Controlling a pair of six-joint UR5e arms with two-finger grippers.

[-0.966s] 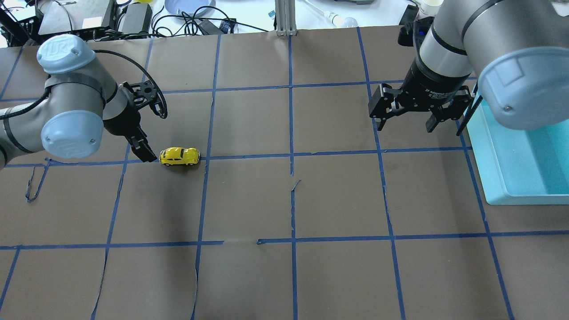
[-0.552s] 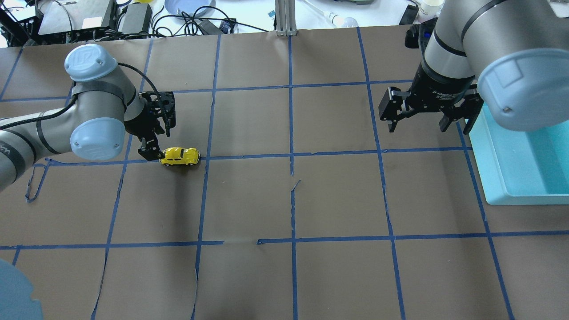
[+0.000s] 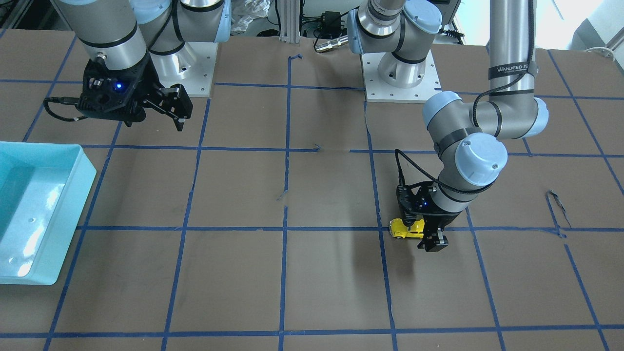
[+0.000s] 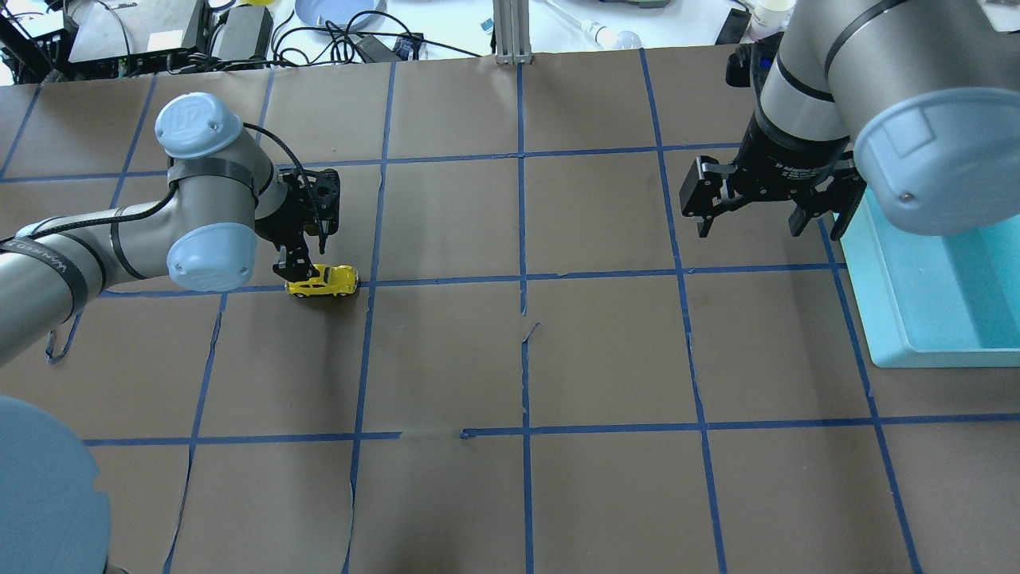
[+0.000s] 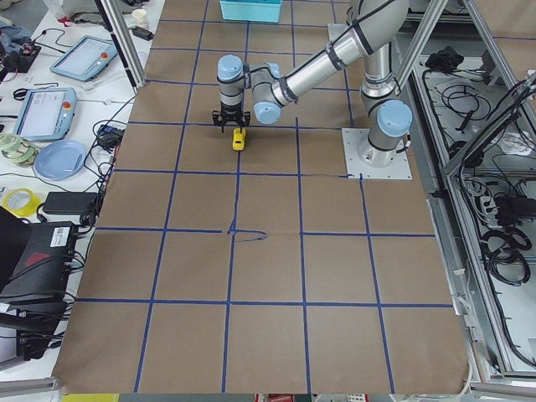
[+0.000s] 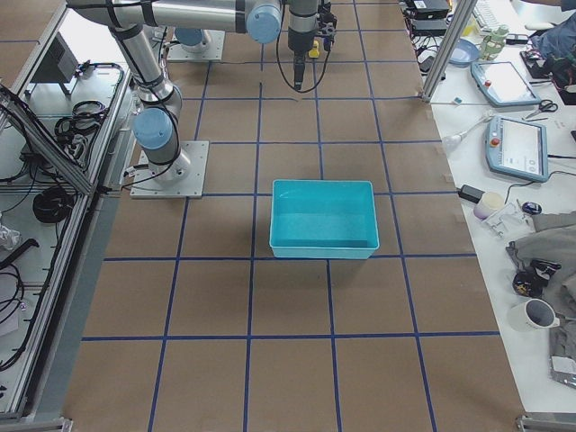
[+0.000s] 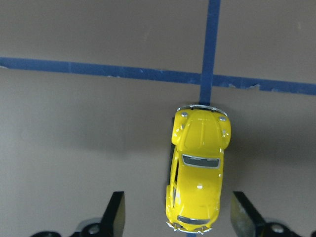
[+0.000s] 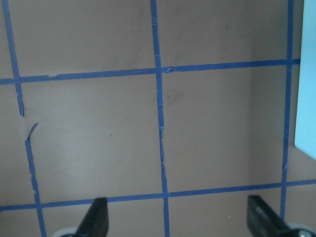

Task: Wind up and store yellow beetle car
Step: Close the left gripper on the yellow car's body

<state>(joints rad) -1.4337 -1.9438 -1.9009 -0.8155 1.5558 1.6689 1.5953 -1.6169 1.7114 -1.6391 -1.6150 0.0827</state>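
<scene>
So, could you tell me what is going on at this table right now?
The robot's left tool is down at the small yellow beetle toy car, which stands on its wheels on the brown paper-covered table. Its jaws are open, one finger on each side of one end of the car, neither touching, so the car is not yet gripped. The right tool hangs open above bare table beside the light blue plastic bin, which the car has not reached.

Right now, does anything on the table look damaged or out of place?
Only the blue tape grid: near the middle a strip has peeled and curled, one line has a gap, and a loose tape loop lies on the robot's left side. The yellow beetle car sits upright on its wheels.
</scene>
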